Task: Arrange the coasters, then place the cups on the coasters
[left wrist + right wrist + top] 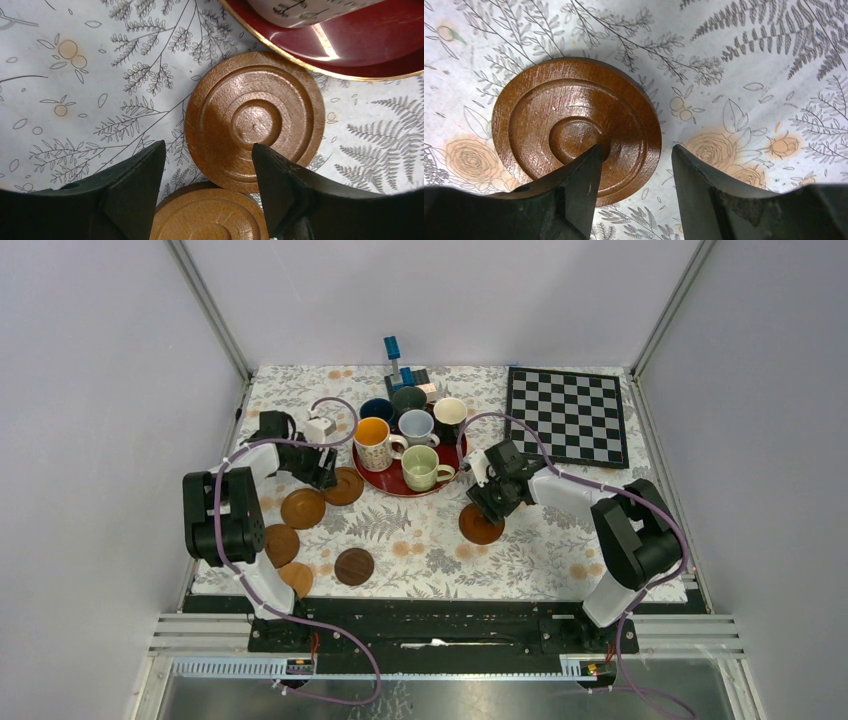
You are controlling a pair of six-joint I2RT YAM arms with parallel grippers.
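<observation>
So the left hand (207,148) is hanging low over the floral-cloth table (560,540), fingers standing apart and gripping nothing. A round mid-brown wooden coaster with turned rings (255,117) is lying flat just ahead of the gap, right beside the gold rim of the big round red tray (380,55). A lighter tan round wooden coaster (210,217) is sitting under the gap between the fingers, butting up against the first one. On the other side the right hand (636,150) is standing open too, nothing gripped. One finger (574,195) is reaching over a dark reddish-brown round wooden coaster (574,110) lying flat on the cloth (can't tell if it's touching), and the other finger is sitting off it, so a good part of the coaster is falling in the gap. From above, that coaster is sitting alone near the tray's front, well apart from the left bunch, where three more round brown wooden coasters (281,545) are lying near the left arm. All six handled ceramic mugs (422,468) are standing on the tray.
</observation>
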